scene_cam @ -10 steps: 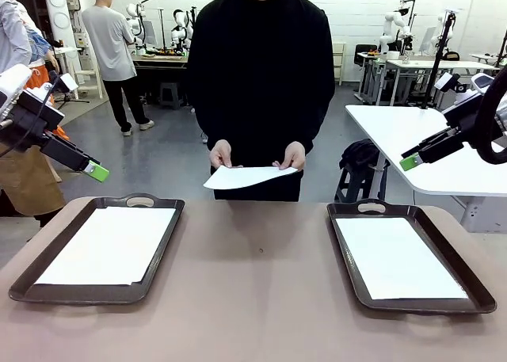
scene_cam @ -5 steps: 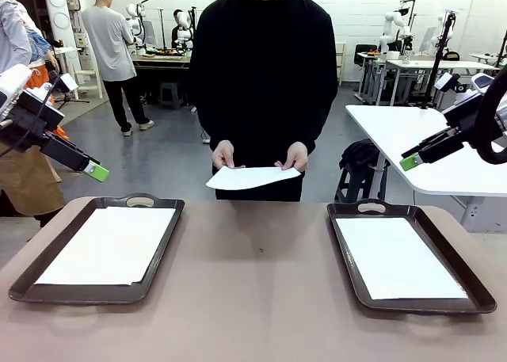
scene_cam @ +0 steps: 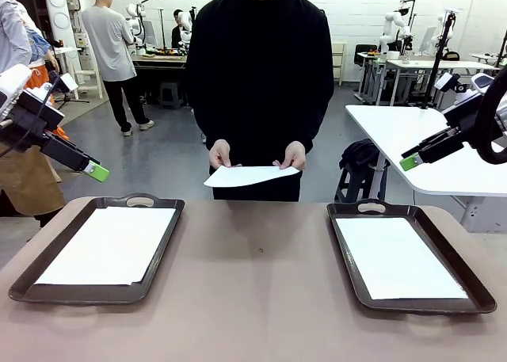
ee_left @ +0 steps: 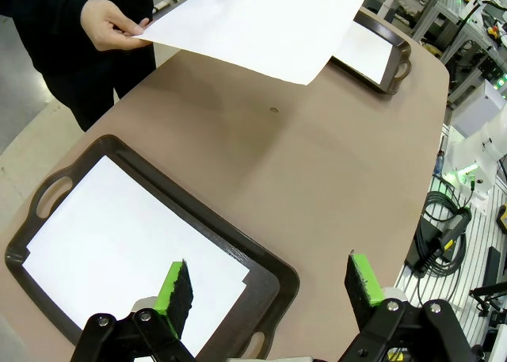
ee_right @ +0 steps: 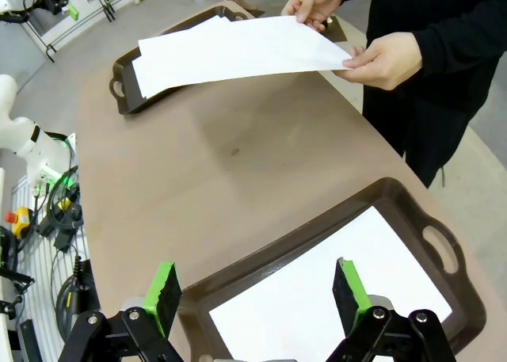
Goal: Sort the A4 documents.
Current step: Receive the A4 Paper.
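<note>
Person in a black top stands at the far side of the brown table (scene_cam: 253, 299), both hands out front, pinching one A4 sheet (scene_cam: 249, 176) by its far edge: one hand (scene_cam: 220, 153) toward the robot's left, the other hand (scene_cam: 293, 154) toward its right. The sheet hangs flat, slightly bowed, over the table's far edge, touching neither tray. Left tray (scene_cam: 99, 247), dark brown with handle cutouts, carries white A4 paper (scene_cam: 111, 243) lying flat inside its rim; a corner of a lower sheet peeks out in the left wrist view, so more than one there. Right tray (scene_cam: 408, 255) likewise holds white paper (scene_cam: 396, 255), flat and roughly squared to the rim. Left gripper (ee_left: 269, 287) raised off to the left side, fingers spread wide, nothing between the green pads; it looks down over its tray's near corner. Right gripper (ee_right: 257, 295) raised on the right, also spread wide and empty, above its own tray. Bare tabletop between the two trays.
</note>
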Controlling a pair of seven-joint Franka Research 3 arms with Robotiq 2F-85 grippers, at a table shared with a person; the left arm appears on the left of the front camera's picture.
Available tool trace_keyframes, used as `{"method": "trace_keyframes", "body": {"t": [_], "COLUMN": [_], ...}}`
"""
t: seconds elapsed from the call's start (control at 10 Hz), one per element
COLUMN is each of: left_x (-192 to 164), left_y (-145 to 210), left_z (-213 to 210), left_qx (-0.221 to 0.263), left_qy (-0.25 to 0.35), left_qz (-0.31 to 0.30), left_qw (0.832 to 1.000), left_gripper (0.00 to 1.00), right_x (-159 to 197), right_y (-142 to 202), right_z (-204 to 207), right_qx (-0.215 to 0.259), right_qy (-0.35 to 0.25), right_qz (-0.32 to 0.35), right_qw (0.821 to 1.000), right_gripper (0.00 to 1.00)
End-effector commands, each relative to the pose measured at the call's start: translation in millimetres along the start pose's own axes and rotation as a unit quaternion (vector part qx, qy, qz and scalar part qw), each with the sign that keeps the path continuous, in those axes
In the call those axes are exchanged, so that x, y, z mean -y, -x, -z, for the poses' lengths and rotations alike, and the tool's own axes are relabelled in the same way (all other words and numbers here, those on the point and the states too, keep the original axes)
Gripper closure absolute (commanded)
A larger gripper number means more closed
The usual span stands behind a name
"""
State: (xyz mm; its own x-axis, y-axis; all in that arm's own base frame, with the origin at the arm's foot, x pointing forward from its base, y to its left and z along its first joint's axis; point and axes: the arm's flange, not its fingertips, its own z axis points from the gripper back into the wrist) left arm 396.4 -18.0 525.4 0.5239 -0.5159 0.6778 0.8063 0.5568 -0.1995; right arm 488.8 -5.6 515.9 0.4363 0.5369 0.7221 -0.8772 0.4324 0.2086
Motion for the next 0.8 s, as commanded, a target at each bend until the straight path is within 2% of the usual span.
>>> {"method": "trace_keyframes", "body": {"t": [0.0, 0.7], "left_x": [-1.2, -1.2], "left_y": [1.5, 1.5], "left_z": [0.6, 0.6], "left_qx": [0.01, 0.01], "left_qy": [0.007, 0.007], "left_qz": [0.004, 0.004], "left_qw": [1.0, 1.0], "left_gripper": [0.0, 0.0], "right_x": [-0.2, -0.2], "right_y": [0.2, 0.2], "right_z": [1.3, 1.3], "right_qx": [0.002, 0.002], "right_qy": [-0.004, -0.004], "right_qz": [0.0, 0.0], "right_qw": [1.0, 1.0], "right_gripper": [0.0, 0.0]}}
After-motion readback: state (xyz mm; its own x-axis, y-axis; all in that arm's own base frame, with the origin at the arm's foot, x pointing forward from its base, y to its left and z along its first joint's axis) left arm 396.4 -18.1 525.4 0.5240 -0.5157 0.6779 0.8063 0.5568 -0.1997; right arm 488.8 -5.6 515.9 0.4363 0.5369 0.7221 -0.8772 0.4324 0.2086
